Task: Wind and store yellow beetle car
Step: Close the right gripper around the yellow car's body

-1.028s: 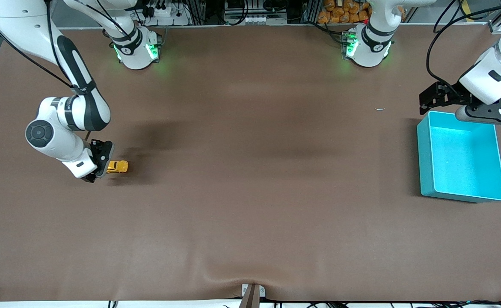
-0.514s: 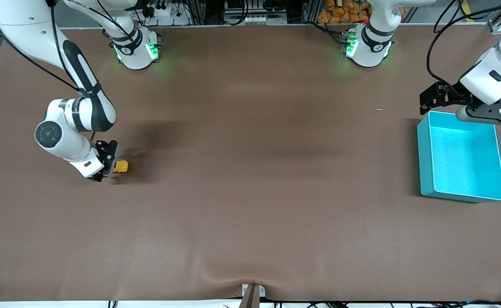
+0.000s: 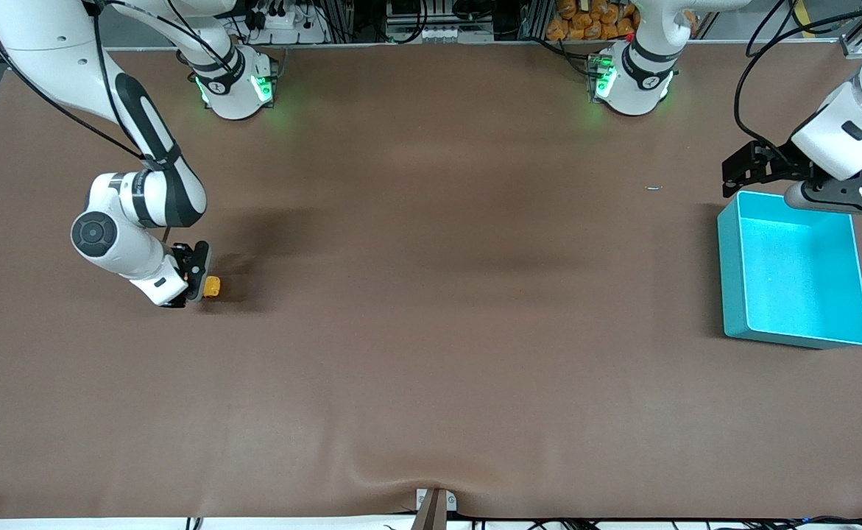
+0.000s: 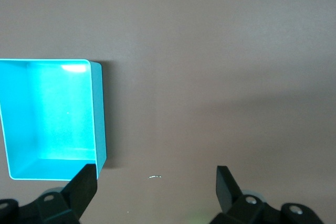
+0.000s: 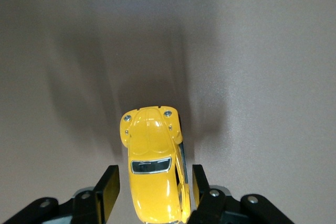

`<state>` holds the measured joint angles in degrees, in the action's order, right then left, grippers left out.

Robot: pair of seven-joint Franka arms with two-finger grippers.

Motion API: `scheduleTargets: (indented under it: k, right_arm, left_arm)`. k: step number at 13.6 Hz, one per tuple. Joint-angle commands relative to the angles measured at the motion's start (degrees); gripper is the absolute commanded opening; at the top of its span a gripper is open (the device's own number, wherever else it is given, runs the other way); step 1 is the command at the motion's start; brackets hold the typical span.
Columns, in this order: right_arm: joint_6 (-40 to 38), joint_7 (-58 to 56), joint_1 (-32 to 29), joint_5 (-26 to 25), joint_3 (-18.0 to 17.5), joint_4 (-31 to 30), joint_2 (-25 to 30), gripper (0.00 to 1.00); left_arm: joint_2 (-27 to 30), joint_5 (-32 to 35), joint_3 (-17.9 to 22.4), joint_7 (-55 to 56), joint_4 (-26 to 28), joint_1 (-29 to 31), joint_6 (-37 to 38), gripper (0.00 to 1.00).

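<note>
Showing white arm casings with dark grey joint bands, green-glowing bases, black cables trailing alongside; black two-finger right gripper (image 5: 150, 192) and left gripper (image 4: 156, 184), silver screws showing.

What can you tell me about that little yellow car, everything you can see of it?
The yellow beetle car is a tiny glossy toy with a rounded hood, two small headlights and a dark windscreen. It sits upright on the brown table near the right arm's end, between the fingers of the right end effector; contact cannot be confirmed.
</note>
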<state>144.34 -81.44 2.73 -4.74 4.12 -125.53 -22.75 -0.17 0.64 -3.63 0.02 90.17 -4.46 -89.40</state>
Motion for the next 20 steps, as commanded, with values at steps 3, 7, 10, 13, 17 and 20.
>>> scheduleTargets:
  k: [3, 7, 10, 13, 17, 20]
  right_arm:
    - [0.5, -0.4, -0.1, -0.9, -0.6, -0.2, -0.4, 0.46]
    - [0.5, -0.4, 0.0, -0.9, -1.1, -0.2, -0.5, 0.39]
    - [0.5, -0.4, 0.2, -0.9, -1.6, -0.2, -0.5, 0.37]
    - [0.5, -0.4, 0.1, -0.9, -1.7, -0.2, -0.6, 0.32]
    - [0.2, -3.5, -0.4, -0.9, -1.6, 0.1, -1.2, 0.31]
    - [0.3, -3.9, -1.0, -0.9, -1.5, 0.2, -1.3, 0.32]
  left_arm:
    - [-0.7, 1.1, -0.1, 0.4, -1.5, 0.1, 0.6, 1.00]
    - [-0.7, 1.1, -0.1, 0.4, -1.5, 0.1, 0.6, 1.00]
    - [-0.7, 1.1, -0.1, 0.4, -1.5, 0.1, 0.6, 1.00]
    - [-0.7, 1.1, -0.1, 0.4, -1.5, 0.1, 0.6, 1.00]
    - [-0.7, 1.1, -0.1, 0.4, -1.5, 0.1, 0.6, 1.00]
    - [-0.7, 1.1, -0.1, 0.4, -1.5, 0.1, 0.6, 1.00]
